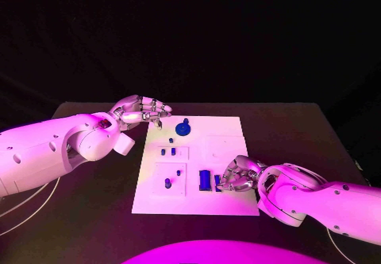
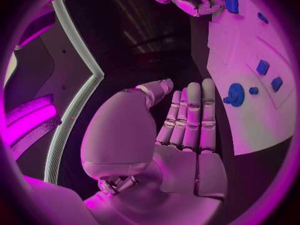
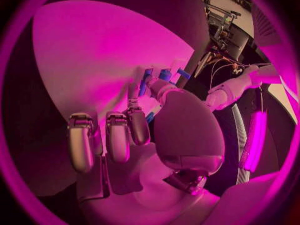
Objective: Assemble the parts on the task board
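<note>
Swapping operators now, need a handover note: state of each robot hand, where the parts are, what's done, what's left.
Left robot hand: off the far left corner of the task board, fingers together, holding nothing that I can see.
Right robot hand: on the board's near right area, fingers curled at a long blue bar; the grip itself cannot be made out.
Parts: round blue disc at the far end; two small blue blocks mid-board; small blue pegs near left.
Done: cannot tell which parts are seated.
Left: likely the bar, then check the rest.
</note>
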`<state>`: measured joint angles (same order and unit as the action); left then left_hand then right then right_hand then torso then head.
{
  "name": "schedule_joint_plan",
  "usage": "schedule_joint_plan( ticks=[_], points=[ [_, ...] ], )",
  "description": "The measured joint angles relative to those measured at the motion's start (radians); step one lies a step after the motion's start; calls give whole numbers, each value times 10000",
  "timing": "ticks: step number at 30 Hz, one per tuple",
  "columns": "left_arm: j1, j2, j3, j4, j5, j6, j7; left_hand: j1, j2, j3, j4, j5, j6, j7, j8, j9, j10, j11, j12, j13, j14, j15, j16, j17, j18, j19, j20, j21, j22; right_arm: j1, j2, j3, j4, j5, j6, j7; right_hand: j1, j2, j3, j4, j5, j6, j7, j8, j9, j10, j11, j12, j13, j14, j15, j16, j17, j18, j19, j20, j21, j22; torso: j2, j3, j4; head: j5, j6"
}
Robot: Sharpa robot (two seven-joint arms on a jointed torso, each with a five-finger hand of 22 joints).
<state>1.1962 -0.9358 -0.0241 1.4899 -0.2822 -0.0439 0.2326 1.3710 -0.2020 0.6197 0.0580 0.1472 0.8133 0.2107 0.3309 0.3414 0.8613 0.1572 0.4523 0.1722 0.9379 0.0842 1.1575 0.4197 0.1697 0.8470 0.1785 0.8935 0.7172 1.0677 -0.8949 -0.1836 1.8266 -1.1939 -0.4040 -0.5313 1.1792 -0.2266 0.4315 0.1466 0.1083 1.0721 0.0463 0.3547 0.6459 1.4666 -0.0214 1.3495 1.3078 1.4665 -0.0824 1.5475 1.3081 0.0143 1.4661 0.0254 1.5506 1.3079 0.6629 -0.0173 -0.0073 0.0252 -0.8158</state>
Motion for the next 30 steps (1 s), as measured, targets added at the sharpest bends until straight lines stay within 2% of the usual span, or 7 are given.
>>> schedule_joint_plan(
  ticks=[11,14,18,21,24,28,30],
  points=[
    [2,1,-1,-4,0,-27,0,0,0,0,0,0,0,0,44,0,0,0,46,1,0,0,0,1,0,0,0,0,0,253,-530,28,259,93,-311,347,-357,-90,-366,427,310,36,35,-58,-51,0,0,-126,0,0,0,0,-2,0,0,0,-212,-2,-30,-18,-7,-34,167],
    [2,57,-20,-46,19,-62,4,-2,2,0,0,0,-9,-10,45,0,0,0,46,1,0,0,0,-2,0,0,0,0,0,481,-616,45,120,533,-497,1056,-356,-90,-589,508,310,-232,172,-238,-111,3,39,-423,0,0,0,-74,-2,1,0,0,-621,-2,-58,-29,-11,-74,280],
    [-2,182,-68,-164,101,-167,50,-40,40,28,28,0,-35,-36,51,0,0,0,46,1,0,0,0,-8,0,0,0,0,-4,709,-554,67,-429,1390,-747,2306,98,25,-630,521,369,-791,429,-602,-254,-213,331,-1334,-1,-11,207,-310,-2,145,0,146,-1703,-3,-134,-65,-29,-102,441],
    [-9,345,-131,-338,272,-351,168,-40,40,39,39,0,-93,-52,51,-8,0,0,108,1,-80,0,0,-43,-1,0,0,-94,-45,935,-322,80,-1246,2434,-919,3607,529,83,-468,359,534,-1224,679,-843,-298,-1589,540,-3997,-367,-27,462,-1290,-283,712,-634,433,-4576,-4,-238,-107,-50,-122,612],
    [-19,454,-168,-523,582,-722,468,-40,40,70,70,0,-96,-50,192,-3,41,-41,270,1,-236,-16,-159,-150,0,0,0,-233,-117,1171,102,129,-2378,3592,-978,4864,828,122,-97,244,603,-1793,930,-1014,-321,-3555,828,-7367,-2191,-1158,713,-3472,-2691,1468,-2581,665,-9518,-576,-342,-144,-80,-136,815],
    [-37,580,-187,-894,1205,-1434,1044,-40,40,85,85,0,-31,-35,277,17,187,-112,318,-3,-319,-57,-392,-280,-1,-59,-59,-402,-214,1325,775,216,-3921,5046,-975,6298,1006,77,331,173,625,-2168,1163,-1113,-538,-4263,1028,-8403,-3480,-2539,922,-6107,-5210,1563,-3286,886,-11864,-1872,-453,-169,-135,-101,1063],
    [-67,669,-188,-1107,1564,-1796,1347,-40,40,95,98,0,-31,-35,310,17,216,-110,318,-44,-444,-61,-630,-390,-2,-151,-32,-591,-319,1351,1094,251,-4727,5841,-936,6941,1031,53,512,137,658,-2212,1204,-1086,-614,-4437,1109,-8896,-4194,-2907,1006,-6904,-5699,1563,-3418,985,-12397,-2391,-519,-173,-151,-99,1184]
  ],
)
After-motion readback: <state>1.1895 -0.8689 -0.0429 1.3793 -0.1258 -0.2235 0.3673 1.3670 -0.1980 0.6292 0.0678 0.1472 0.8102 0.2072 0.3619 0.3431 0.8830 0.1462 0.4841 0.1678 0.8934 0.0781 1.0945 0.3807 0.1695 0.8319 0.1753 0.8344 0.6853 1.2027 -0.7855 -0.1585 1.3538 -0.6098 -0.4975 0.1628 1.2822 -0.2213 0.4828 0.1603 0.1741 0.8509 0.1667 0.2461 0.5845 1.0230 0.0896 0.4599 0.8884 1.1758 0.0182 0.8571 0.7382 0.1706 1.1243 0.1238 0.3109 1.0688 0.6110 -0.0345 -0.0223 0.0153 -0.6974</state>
